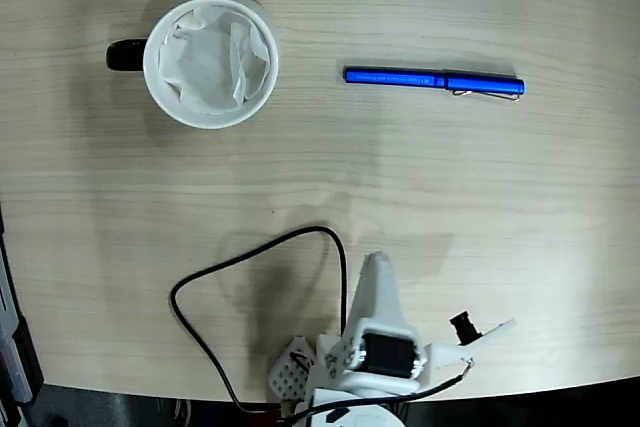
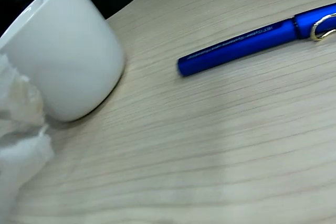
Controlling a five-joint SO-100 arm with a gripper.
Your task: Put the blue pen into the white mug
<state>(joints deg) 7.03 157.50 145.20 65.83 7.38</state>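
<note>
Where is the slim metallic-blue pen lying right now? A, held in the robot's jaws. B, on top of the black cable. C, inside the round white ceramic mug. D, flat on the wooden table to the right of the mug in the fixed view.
D: the slim metallic-blue pen lies flat on the light wooden table, apart from the round white ceramic mug and to its right in the fixed view.

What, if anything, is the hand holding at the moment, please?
Nothing: the blue pen lies on the table, apart from the white mug and the arm.
</note>
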